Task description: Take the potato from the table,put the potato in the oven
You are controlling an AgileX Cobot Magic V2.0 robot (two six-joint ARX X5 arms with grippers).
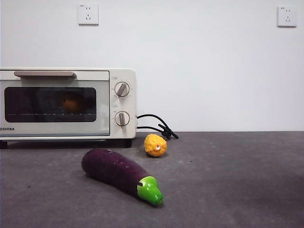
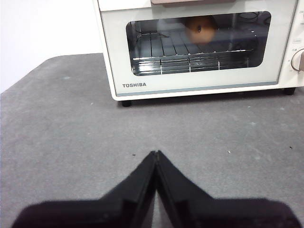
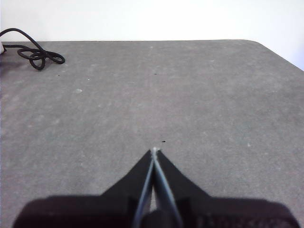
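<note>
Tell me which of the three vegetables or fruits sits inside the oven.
The orange-brown potato, on the wire rack behind the cream-white oven's shut glass door. The purple eggplant and small yellow fruit lie outside on the grey table.

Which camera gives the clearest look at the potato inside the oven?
The left wrist view: the potato shows orange on the rack behind the oven glass. The front view shows only a dim orange blur through the dark door. The right wrist view misses it.

Left tool (image 2: 156, 154) jaws pressed together, right tool (image 3: 155, 151) seemingly closed too
</note>
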